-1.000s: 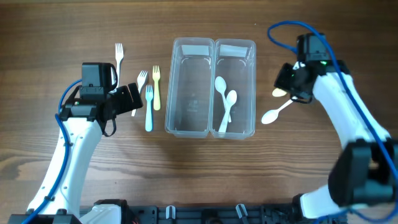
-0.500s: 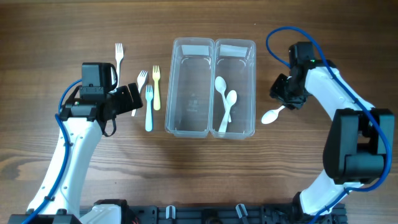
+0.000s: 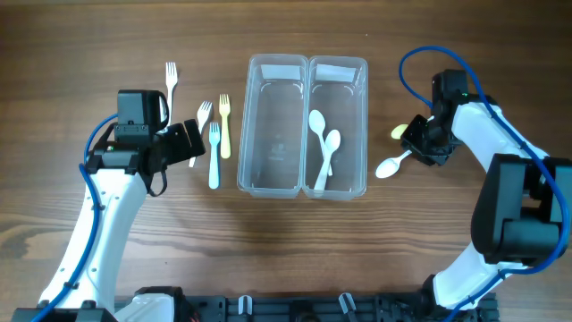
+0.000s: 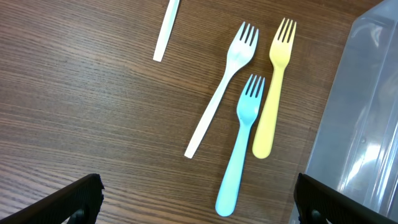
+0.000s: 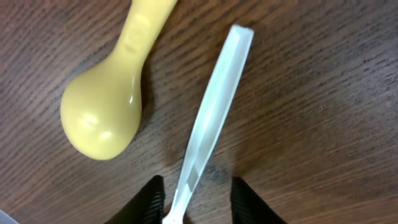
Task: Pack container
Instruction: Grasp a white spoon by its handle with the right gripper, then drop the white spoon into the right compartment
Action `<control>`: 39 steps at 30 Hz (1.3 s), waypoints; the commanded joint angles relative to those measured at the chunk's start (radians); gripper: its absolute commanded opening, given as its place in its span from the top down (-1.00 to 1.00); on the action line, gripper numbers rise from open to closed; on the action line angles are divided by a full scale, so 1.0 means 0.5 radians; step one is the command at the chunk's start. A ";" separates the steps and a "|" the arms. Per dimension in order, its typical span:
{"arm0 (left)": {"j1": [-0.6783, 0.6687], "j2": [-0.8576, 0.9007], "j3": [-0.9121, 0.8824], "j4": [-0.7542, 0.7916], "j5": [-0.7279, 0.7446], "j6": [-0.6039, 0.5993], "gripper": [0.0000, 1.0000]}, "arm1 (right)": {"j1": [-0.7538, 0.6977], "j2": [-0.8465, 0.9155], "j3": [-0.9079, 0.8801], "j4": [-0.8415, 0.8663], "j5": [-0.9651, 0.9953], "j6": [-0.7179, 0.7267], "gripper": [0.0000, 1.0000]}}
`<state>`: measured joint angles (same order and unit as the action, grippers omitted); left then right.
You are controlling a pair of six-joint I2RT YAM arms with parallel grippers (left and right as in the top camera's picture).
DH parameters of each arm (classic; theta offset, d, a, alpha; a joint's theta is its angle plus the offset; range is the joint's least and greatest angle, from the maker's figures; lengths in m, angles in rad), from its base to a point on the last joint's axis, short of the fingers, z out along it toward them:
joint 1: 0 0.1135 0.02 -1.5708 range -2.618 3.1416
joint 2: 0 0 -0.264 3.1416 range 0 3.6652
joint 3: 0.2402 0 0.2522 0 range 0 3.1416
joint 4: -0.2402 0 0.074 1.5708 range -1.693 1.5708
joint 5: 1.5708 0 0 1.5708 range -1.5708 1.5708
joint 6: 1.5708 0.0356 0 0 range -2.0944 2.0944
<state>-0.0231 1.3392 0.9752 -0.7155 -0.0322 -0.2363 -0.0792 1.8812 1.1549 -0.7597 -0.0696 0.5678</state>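
Four plastic forks lie on the brown wood-grain desk (image 3: 286, 250) at the left: a white plastic fork (image 3: 171, 79) alone at the far-left back, then a second white plastic fork (image 4: 222, 93) lying aslant, a light-blue plastic fork (image 4: 241, 140) and a pale-yellow plastic fork (image 4: 275, 87), the last two side by side with tines pointing away from the robot. The left tool (image 3: 189, 141) hovers just to the left of this group with its jaws spread wide and nothing between them; its dark fingertips (image 4: 78, 196) show only at the lower corners of the left wrist view. In the middle stands the clear plastic two-compartment container (image 3: 307, 107): its left compartment holds nothing, and its right compartment holds two white plastic spoons (image 3: 319, 148), overlapping, bowls toward the back. To the right of the container, a small pale-yellow plastic spoon (image 5: 106, 115) and a white plastic spoon (image 3: 391, 165) rest on the desk close together. The right tool (image 5: 196, 202) is down over them, its black fingers (image 5: 149, 202) partly parted on either side of the white spoon's handle, gripping nothing, with a gap showing beside the handle.
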 commanded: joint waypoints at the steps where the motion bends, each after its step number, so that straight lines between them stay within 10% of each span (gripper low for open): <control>1: 0.017 0.005 0.028 -0.001 -0.021 0.047 -0.99 | 0.006 0.023 -0.077 0.043 0.085 -0.037 0.41; 8: 0.017 0.005 0.028 -0.001 -0.021 0.047 -0.99 | 0.006 0.023 -0.194 0.119 0.214 -0.143 0.48; 13: 0.017 0.005 0.028 0.000 -0.021 0.047 -1.00 | 0.006 0.000 -0.188 0.071 0.225 -0.223 0.91; 29: 0.017 0.005 0.028 -0.001 -0.021 0.047 -1.00 | 0.226 -1.000 -0.055 0.131 -0.321 -0.604 0.91; 39: 0.017 0.005 0.028 0.000 -0.021 0.047 -1.00 | 0.710 -0.949 -0.070 0.343 -0.361 -0.552 0.91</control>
<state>-0.0231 1.3392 0.9752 -0.7155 -0.0322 -0.2363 0.2115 1.3663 1.1210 -0.6270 -0.2253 0.2966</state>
